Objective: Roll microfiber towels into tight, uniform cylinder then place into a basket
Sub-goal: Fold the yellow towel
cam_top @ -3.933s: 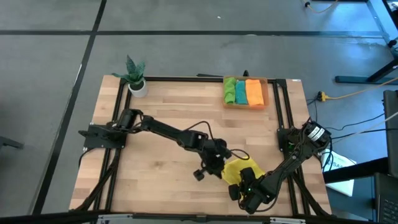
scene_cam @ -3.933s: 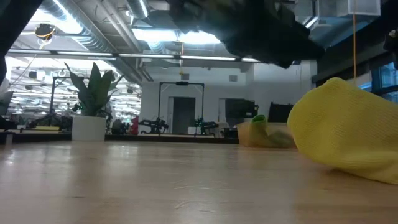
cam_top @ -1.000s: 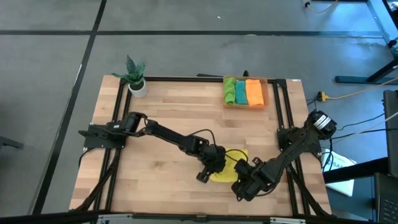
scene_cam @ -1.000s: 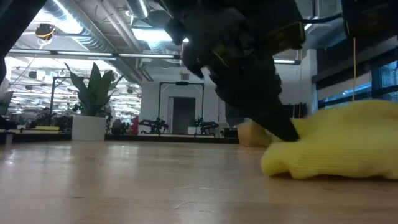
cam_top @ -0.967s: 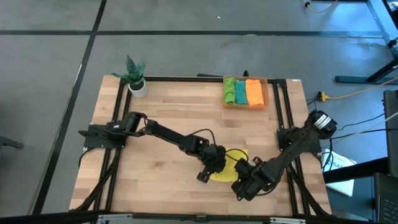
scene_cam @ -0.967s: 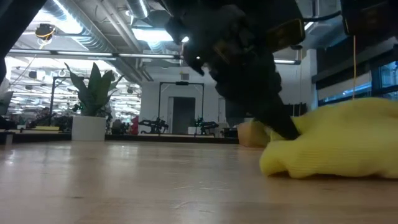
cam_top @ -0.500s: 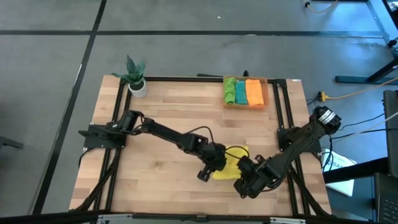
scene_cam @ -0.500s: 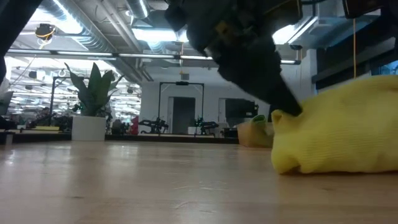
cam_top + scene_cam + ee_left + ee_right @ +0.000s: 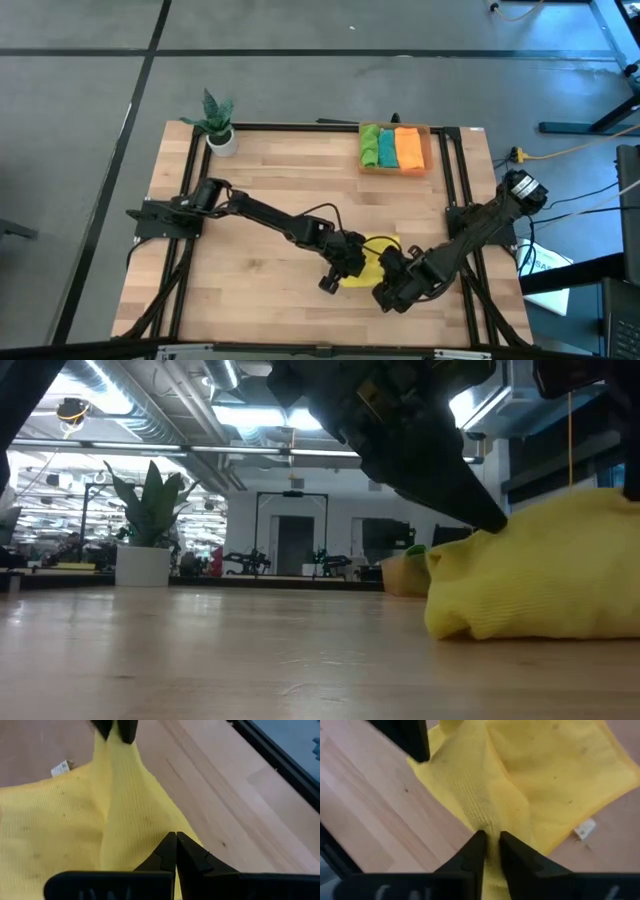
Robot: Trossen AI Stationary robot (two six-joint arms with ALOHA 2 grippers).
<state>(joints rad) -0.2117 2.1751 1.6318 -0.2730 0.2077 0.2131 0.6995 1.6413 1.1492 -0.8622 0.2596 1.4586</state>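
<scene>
**A floppy yellow cloth, pinched at one end**

The wooden table sits in a big bright workshop, with a small potted plant at one far corner. At the other far corner is the basket, an orange tray. Three rolled towels lie in it side by side: a green towel, a teal towel and an orange towel.

The yellow towel is not rolled yet. It lies in a loose, bumpy heap on the near side of the table, well apart from the basket. From table height it looks like a soft puffy lump.

The left gripper has its two fingers pressed tight together on a raised fold of the yellow cloth. The right gripper is at the other end of that fold. A thin ridge of cloth sits between its fingers, with a small gap showing. I cannot tell if it is holding tight or letting go.

I think this towel is very light and very floppy. It will not break, and it looks a bit grippy, not slippery. But it bends anywhere, so a pinch in the middle just lifts a hump. Holding it by an edge or two corners would be better, because then it can be pulled flat. Once rolled, it may spring open, so it should be squeezed across the whole roll.
</scene>
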